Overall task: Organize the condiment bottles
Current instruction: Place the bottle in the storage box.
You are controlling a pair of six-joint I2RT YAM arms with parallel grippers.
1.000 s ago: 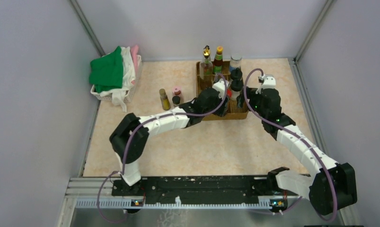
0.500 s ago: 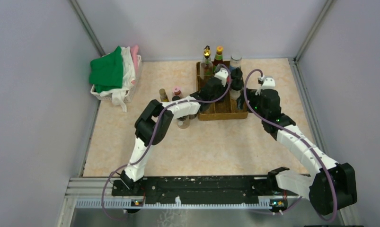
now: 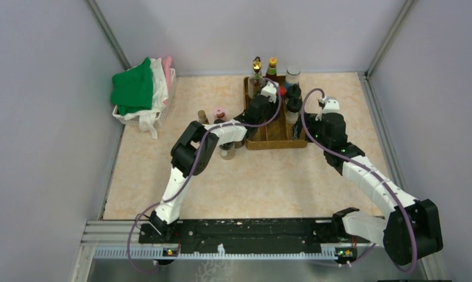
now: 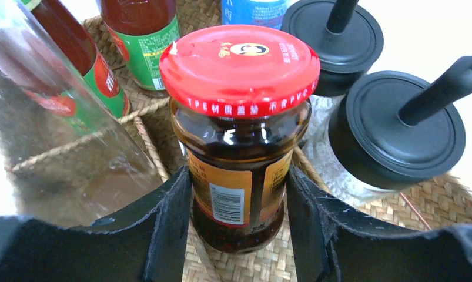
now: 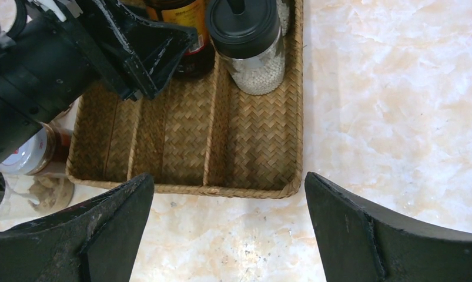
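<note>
My left gripper (image 4: 239, 176) is shut on a red-capped jar (image 4: 239, 117) of dark sauce, low in the woven tray (image 4: 263, 264). Around it stand a tall clear bottle (image 4: 63, 117), a red bottle with a green label (image 4: 142, 35) and two black-lidded shakers (image 4: 398, 129). In the top view the left gripper (image 3: 273, 94) is over the tray's far middle, near the gold-topped bottle (image 3: 257, 73). My right gripper (image 5: 227, 179) is open and empty over the tray's near edge (image 5: 180, 189). A pink-capped bottle (image 3: 220, 113) and two other bottles stand left of the tray.
A white basket of green and white cloths (image 3: 142, 88) sits at the back left. Grey walls close in the table on three sides. My left forearm (image 3: 221, 130) lies across the bottles left of the tray.
My left gripper has carried the red-capped jar from the tray's near middle toward its far end, its elbow straightening. My right arm has barely moved.
</note>
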